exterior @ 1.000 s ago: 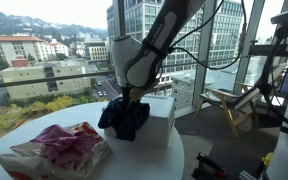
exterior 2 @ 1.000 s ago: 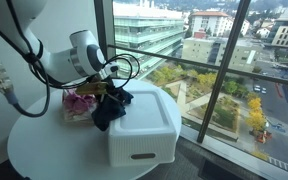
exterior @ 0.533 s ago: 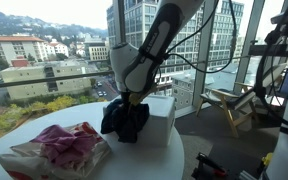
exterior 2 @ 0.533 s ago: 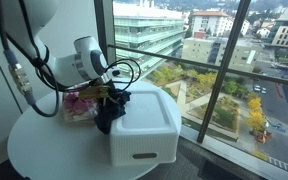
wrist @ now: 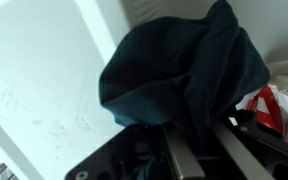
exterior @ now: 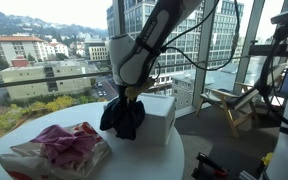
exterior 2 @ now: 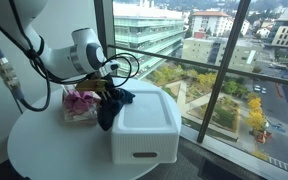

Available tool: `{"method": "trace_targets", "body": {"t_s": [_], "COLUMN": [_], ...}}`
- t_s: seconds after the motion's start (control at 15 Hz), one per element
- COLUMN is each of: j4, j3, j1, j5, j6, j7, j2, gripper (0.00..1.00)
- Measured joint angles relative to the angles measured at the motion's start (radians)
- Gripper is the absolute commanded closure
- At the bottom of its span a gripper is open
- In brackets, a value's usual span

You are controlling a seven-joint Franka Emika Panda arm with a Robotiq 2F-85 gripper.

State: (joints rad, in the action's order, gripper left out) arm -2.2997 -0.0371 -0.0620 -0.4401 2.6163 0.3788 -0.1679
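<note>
While I look in from both exterior views, the hand [exterior: 127, 98] hangs from the white arm over the round white tabletop [exterior: 44, 125], pointing down beside the white plastic lidded box [exterior: 162, 115]; its jaws are closed on the top of a dark navy bunched cloth [exterior: 122, 118], which droops in loose folds below them; the cloth rests against the side of the box that faces the middle of the tabletop, and in an exterior view one fold of it [exterior 2: 112, 103] lies over the edge of the lid; I cannot tell whether its lowest folds touch the tabletop or hang just clear of it; in the wrist view the same cloth [wrist: 174, 70] fills the middle of the frame, gathered up between the dark fingers [wrist: 180, 160] so that the tips themselves are hidden in the fabric; a pale flat surface spreads to the left of it there, though I cannot say whether that is the lid or the tabletop; near the cloth, away from the box, sits a crumpled pile of pink and white fabric [exterior: 62, 148], and a red and white part of it shows at the right edge of the wrist view; tall windows [exterior 2: 204, 60] stand close behind the tabletop, with city buildings beyond the glass.
</note>
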Motion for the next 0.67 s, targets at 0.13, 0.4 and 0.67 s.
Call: {"method": "trace_targets", "body": {"t_s": [0.13,0.4,0.67], "j4": [0.000,0.014,0.053], "j3": [0.015,0.060,0.109], "j1": [0.000,-0.005,-0.030], "j5": [0.084,0.156,0.157], "j6": [0.000,-0.003,-0.002], "j7": [-0.073,-0.188,-0.260], "j2": [0.014,0.070,0.112], "gripper": [0.97,0.96,0.96]}}
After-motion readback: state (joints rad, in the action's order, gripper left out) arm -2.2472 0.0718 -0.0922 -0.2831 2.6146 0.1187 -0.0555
